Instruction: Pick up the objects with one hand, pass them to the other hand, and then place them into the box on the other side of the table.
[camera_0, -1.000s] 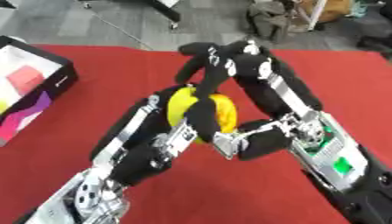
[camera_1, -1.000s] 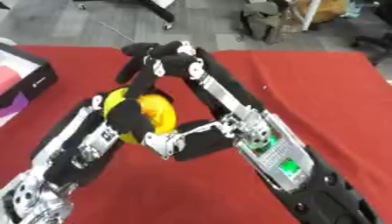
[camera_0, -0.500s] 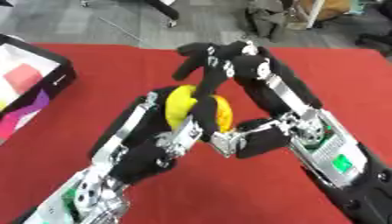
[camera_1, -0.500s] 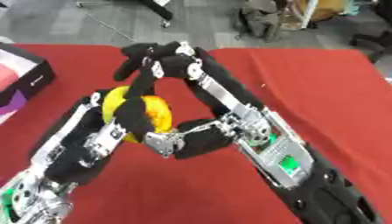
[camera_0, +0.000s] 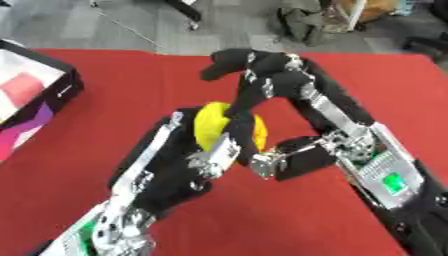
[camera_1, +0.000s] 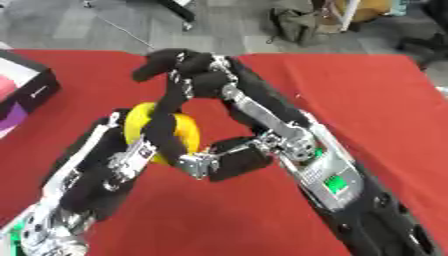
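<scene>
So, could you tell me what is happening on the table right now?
The robot is mid hand-over above the red table. Its left hand is curled round a yellow object, while the right hand reaches over it from the far side, one finger lying down across it. A box sits at the table's left edge.

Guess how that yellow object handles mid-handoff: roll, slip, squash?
The yellow object looks rounded and smooth, so it would probably roll if dropped on the red table. It keeps its shape between the left hand and right hand, so it is likely fairly stiff.
</scene>
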